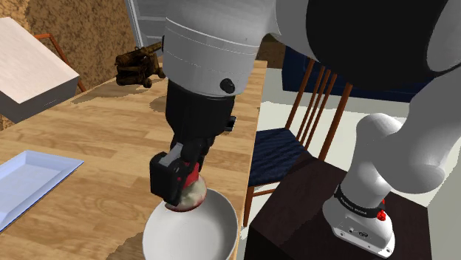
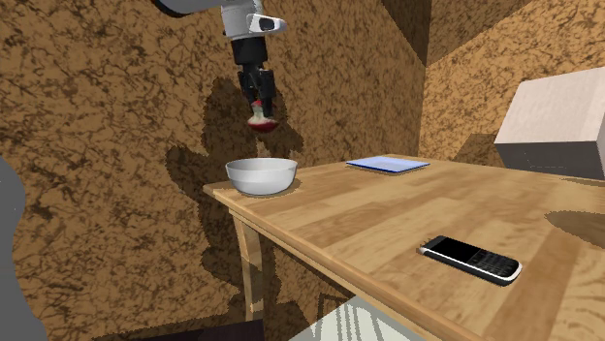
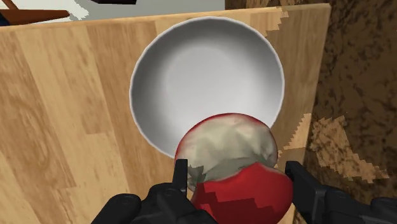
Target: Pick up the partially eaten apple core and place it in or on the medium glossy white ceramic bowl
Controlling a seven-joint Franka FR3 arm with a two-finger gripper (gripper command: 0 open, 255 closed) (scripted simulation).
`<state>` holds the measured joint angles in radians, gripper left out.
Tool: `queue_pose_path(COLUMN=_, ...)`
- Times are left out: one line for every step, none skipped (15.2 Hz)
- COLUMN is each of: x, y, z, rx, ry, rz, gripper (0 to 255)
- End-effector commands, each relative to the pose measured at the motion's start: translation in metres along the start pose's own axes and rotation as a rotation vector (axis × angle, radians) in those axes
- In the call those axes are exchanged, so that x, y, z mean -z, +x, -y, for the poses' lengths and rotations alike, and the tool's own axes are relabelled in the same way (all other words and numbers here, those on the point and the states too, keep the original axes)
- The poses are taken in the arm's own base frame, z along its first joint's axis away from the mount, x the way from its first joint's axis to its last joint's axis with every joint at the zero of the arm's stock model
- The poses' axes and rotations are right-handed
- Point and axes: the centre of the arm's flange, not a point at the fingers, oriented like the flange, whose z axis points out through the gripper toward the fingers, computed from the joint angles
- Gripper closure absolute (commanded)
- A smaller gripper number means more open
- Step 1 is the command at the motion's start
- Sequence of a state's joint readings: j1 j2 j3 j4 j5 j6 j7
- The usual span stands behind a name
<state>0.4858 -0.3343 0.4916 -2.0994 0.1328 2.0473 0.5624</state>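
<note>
A partly eaten apple core (image 3: pixel 232 159), red skin with pale flesh, is clasped between my black fingers. My gripper (image 3: pixel 235 175) is shut on it and hangs in the air above the white bowl (image 3: pixel 191 70). From the second exterior view the apple core (image 2: pixel 262 120) hangs well above the bowl (image 2: pixel 261 175), which stands at the table's corner. In the shoulder view the apple core (image 1: pixel 193 193) sits in my gripper (image 1: pixel 185 188) just over the bowl's (image 1: pixel 196 233) far rim.
The wooden table (image 2: pixel 388 218) also carries a flat pale blue tray (image 2: pixel 387 164), a black phone (image 2: pixel 470 259) and a white box (image 2: pixel 557 126). A dark wooden chair (image 1: pixel 295 140) stands beside the table. A small brown cannon-like object (image 1: pixel 139 65) rests at the table's far end.
</note>
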Motion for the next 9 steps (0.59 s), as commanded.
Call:
queue_pose_path(x=-0.005, y=-0.010, z=0.003, rx=-0.001, ry=0.000, rz=0.000, gripper=255)
queue_pose_path(x=-0.010, y=-0.011, z=0.002, rx=-0.001, ry=0.000, rz=0.000, gripper=255)
queue_pose_path(x=-0.015, y=-0.012, z=0.002, rx=-0.001, ry=0.000, rz=0.000, gripper=255)
queue_pose_path(x=-0.020, y=-0.013, z=0.001, rx=-0.001, ry=0.000, rz=0.000, gripper=255)
queue_pose_path(x=-0.025, y=-0.015, z=0.001, rx=-0.001, ry=0.000, rz=0.000, gripper=255)
queue_pose_path(x=-0.030, y=-0.016, z=0.000, rx=-0.001, ry=0.000, rz=0.000, gripper=255)
queue_pose_path(x=-0.035, y=-0.017, z=-0.001, rx=-0.001, ry=0.000, rz=0.000, gripper=255)
queue_pose_path(x=-0.041, y=-0.018, z=-0.001, rx=-0.001, ry=0.000, rz=0.000, gripper=255)
queue_pose_path(x=-0.046, y=-0.019, z=-0.002, rx=-0.001, ry=0.000, rz=0.000, gripper=255)
